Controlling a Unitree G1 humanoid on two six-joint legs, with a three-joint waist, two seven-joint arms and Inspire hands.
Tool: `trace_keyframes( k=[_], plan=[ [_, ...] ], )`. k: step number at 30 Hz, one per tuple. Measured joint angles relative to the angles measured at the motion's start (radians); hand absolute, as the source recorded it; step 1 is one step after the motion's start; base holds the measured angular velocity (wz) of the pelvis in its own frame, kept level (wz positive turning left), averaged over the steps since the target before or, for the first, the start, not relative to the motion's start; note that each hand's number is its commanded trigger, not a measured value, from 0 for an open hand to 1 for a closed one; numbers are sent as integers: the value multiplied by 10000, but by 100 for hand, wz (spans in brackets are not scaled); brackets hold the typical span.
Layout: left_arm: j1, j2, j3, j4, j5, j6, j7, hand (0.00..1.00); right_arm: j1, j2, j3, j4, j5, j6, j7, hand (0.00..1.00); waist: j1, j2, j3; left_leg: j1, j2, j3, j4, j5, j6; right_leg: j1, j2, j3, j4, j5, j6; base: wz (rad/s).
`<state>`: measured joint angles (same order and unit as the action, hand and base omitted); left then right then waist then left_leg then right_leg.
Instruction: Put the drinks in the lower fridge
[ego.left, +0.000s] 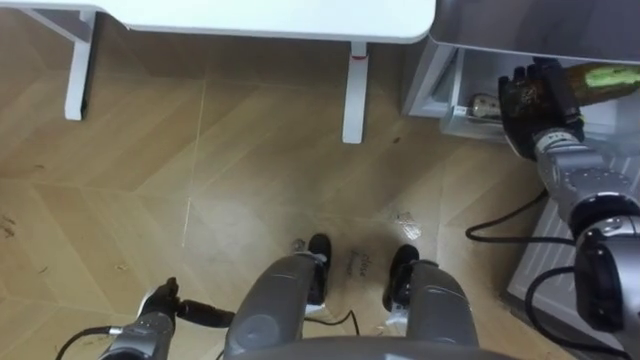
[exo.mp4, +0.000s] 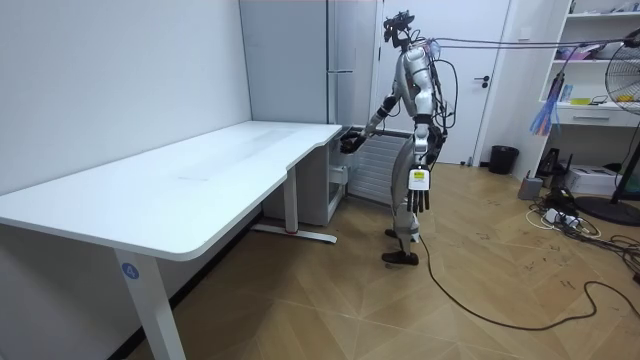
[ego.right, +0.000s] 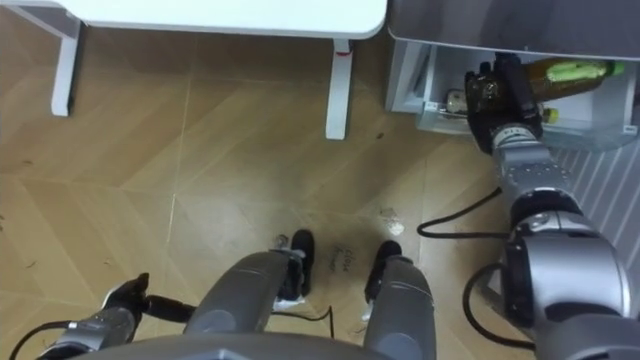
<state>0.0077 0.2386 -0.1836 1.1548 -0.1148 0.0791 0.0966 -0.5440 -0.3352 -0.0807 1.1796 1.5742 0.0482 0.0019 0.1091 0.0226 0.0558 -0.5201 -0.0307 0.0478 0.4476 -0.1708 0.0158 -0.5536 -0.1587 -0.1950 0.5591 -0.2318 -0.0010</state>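
At lower L of the eye views:
- left hand (ego.left: 152, 312): hung low beside the leg, fingers relaxed, nothing held. In the room view it is seen straight down at the hip.

Top L to centre:
- white table (ego.left: 250, 18): front edge and two legs seen above the wood floor (ego.left: 200, 180). Per room view, the robot is stood at the table's far end, by the fridge.

Top R:
- lower fridge (ego.right: 405, 75): compartment open, pale side wall and shelf seen.
- small item (ego.right: 455, 100): lying inside near the front; kind can't be made out.

Far R:
- right hand (ego.right: 497, 92): arm stretched fwd, fingers curled round the drink.
- drink bottle (ego.right: 572, 72): brownish w/ green at one end, held roughly level at the compartment mouth. Whether the shelf is touched can't be told.

Step judged: placing phase. The drink is brought to the fridge but not yet let go.

Next move judged: bottle to be eased deeper and set down on the shelf, kept off the small item. Fingers then to be opened and the arm drawn back w/o the bottle being dragged out.
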Motion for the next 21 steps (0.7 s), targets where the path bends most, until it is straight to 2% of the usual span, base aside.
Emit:
trace_keyframes(
  k=[5,21],
  plan=[
    [-44,36,0,-3,6,31,0,0,-9,-61,-121,5,-23,172,-2,0,17,0,0,11,0,1,22,2,2,-5,-6,11,58,0,-1,0],
    [-190,49,19,-6,1,25,-116,0,-59,-113,-201,5,-55,175,117,0,44,24,-15,11,7,31,135,7,12,-17,-8,44,230,10,-20,0]
  ],
)
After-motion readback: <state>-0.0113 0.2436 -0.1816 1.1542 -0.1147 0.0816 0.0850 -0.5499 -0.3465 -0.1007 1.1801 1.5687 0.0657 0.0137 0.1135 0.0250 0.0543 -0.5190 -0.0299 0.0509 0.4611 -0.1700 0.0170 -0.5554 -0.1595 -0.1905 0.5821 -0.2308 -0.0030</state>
